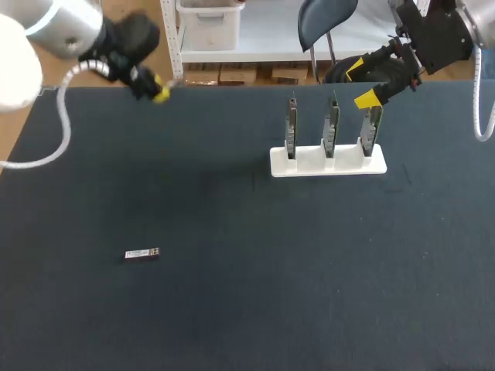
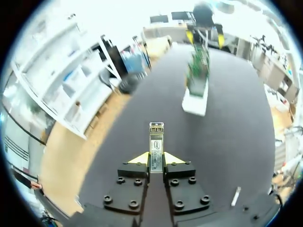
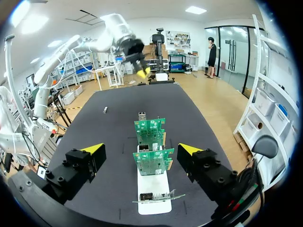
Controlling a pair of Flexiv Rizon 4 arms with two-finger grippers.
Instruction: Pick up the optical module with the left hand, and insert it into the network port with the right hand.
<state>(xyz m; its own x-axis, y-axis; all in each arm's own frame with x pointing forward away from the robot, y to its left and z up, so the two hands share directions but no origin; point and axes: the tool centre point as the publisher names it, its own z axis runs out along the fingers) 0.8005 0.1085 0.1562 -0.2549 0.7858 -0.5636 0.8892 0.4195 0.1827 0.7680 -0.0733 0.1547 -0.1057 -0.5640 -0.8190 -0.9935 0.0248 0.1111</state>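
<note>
A wide dark desk (image 1: 232, 309) fills the scene, and the action sits at its far side. Up at the far left corner the left gripper (image 1: 158, 91) hangs above the desk edge, and the wrist view tells the story: its fingers (image 2: 138, 159) are clamped on the optical module (image 2: 156, 137), gripping the rear end from both sides, the labelled body sticking straight out ahead of the tips, well off the surface.

Over to the right, a white holder (image 1: 309, 164) stands on the desk with three green circuit boards (image 1: 331, 124) upright in a row. The right gripper (image 1: 360, 83) hovers just above the rightmost board, its fingers (image 3: 92, 150) spread wide and holding nothing; from its own wrist view the boards line up in the gap between the two tips, holder base (image 3: 154, 196) below.

Down on the near left of the desk, a second module (image 1: 141, 253) lies flat on its own, well apart from both arms and from the holder.
</note>
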